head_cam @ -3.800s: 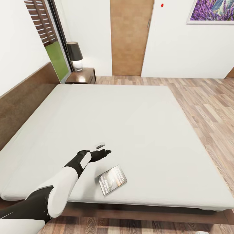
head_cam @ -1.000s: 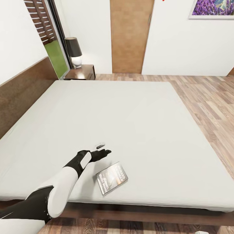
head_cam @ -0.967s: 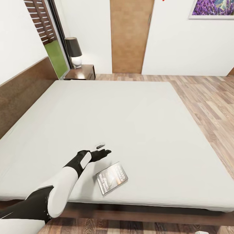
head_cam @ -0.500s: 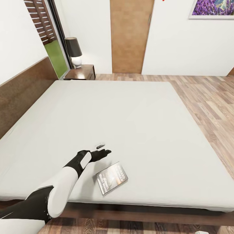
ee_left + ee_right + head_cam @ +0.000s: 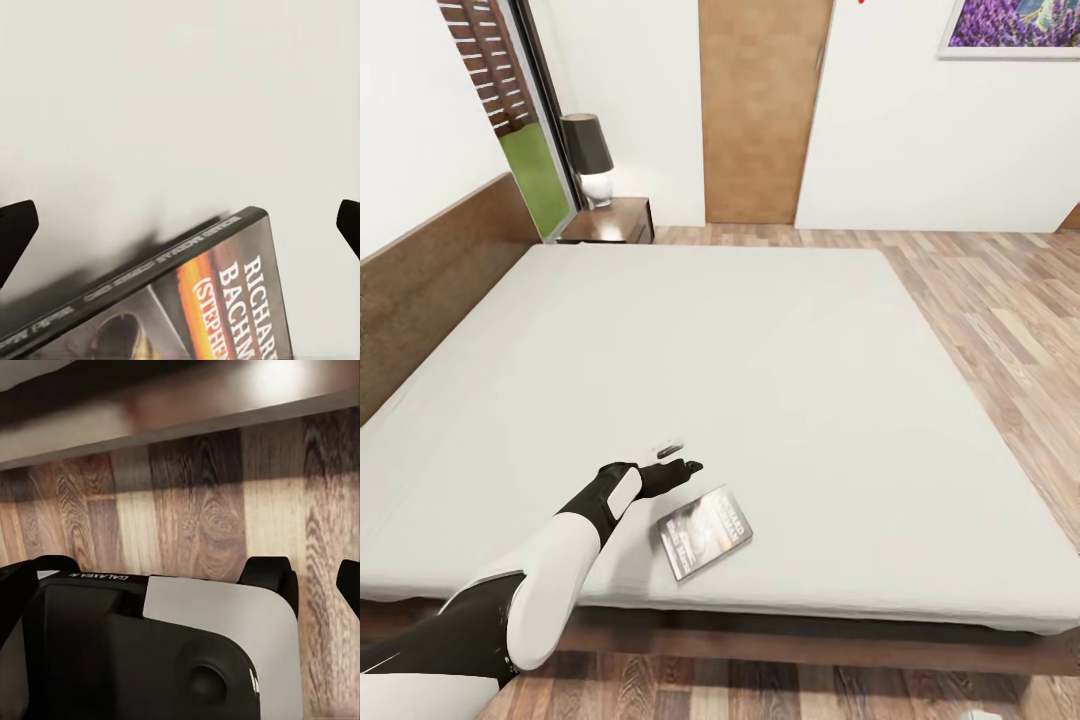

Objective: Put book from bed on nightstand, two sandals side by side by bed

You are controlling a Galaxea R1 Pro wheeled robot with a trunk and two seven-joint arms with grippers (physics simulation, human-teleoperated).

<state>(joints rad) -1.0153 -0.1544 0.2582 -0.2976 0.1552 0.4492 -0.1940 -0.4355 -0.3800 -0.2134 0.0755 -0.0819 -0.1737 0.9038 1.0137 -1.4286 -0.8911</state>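
Your landmark is the bed: its pale mattress carries the paperback book near the side edge closest to you, so that move is not yet done. The nightstand waits beside the headboard's far end, under a lamp. Sandals remain to be placed too. Your left gripper hovers just beside the book, fingers spread wide, holding nothing. The right gripper is open and empty.

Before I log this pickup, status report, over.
Left gripper open above the pale grey bed, empty. Thin dark paperback book flat near the bed's edge, beside the gripper, ungrasped. Nothing between them.
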